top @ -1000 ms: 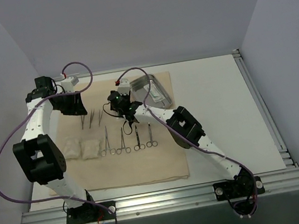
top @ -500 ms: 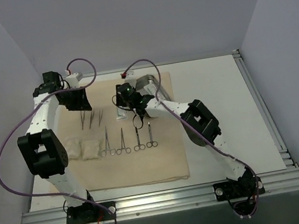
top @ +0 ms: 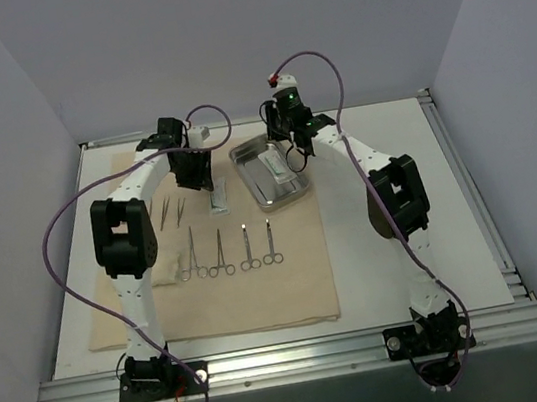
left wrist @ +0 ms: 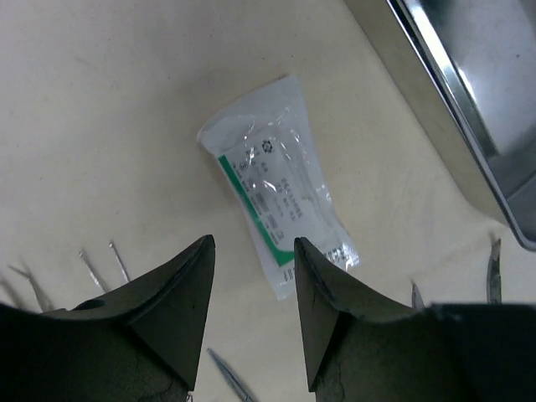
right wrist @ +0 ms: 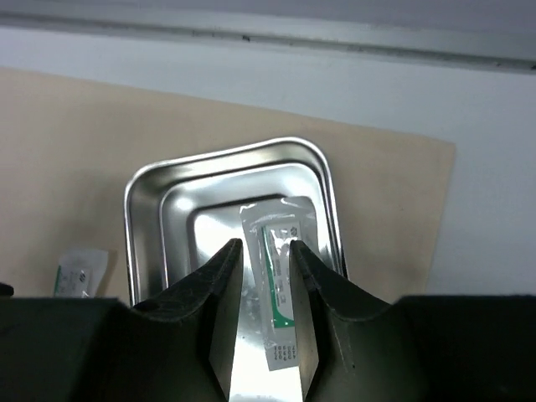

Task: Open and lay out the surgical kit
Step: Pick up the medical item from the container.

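Observation:
The beige cloth wrap [top: 292, 288] lies spread flat. The steel tray [top: 249, 186] sits at its far side with one clear packet [top: 271, 164] inside. My right gripper [top: 294, 153] hovers over it, nearly closed and empty; the right wrist view shows the packet [right wrist: 280, 276] between the jaws [right wrist: 266, 249], lying on the tray floor [right wrist: 146, 218]. A second packet [top: 216, 200] lies on the cloth left of the tray. My left gripper [top: 194, 177] is open just above it [left wrist: 276, 201], jaws [left wrist: 254, 251] empty. The gauze pads are mostly hidden under the left arm.
Three tweezers [top: 167, 212] lie left of the loose packet. Several forceps and scissors [top: 233, 251] lie in a row mid-cloth. The tray's edge [left wrist: 452, 92] is close on the right of the left gripper. Bare white table [top: 406, 241] is to the right.
My right gripper moved from the cloth by the loose packet back and right to over the tray. My left gripper swung right, from the cloth's left edge to over the loose packet.

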You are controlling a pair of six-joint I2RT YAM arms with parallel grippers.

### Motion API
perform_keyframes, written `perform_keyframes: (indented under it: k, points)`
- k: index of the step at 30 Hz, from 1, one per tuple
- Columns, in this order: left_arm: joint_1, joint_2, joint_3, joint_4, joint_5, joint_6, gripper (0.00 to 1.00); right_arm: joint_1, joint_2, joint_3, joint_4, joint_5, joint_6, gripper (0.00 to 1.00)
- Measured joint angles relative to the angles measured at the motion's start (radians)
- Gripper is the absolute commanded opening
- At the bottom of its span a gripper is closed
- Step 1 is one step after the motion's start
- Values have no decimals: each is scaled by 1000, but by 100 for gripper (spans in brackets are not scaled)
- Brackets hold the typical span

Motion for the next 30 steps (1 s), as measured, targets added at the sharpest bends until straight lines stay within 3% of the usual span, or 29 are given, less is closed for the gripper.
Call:
perform_keyframes:
  k: [7,16,23,27,30]
  points:
    - [-23,122,74,3,-70,-19,51,39,102,20,-117,-55,-95,26]
    - [-27,160,114,9,-90,-25,47,38,179,120,-175,-55,-154,32]
    - [-32,168,122,14,-85,-30,33,21,237,137,-190,-60,-156,38]
    - [-35,168,122,15,-80,-37,20,17,262,143,-200,-65,-154,38]
    - [-36,168,122,16,-83,-35,17,13,269,160,-203,-67,-155,37]
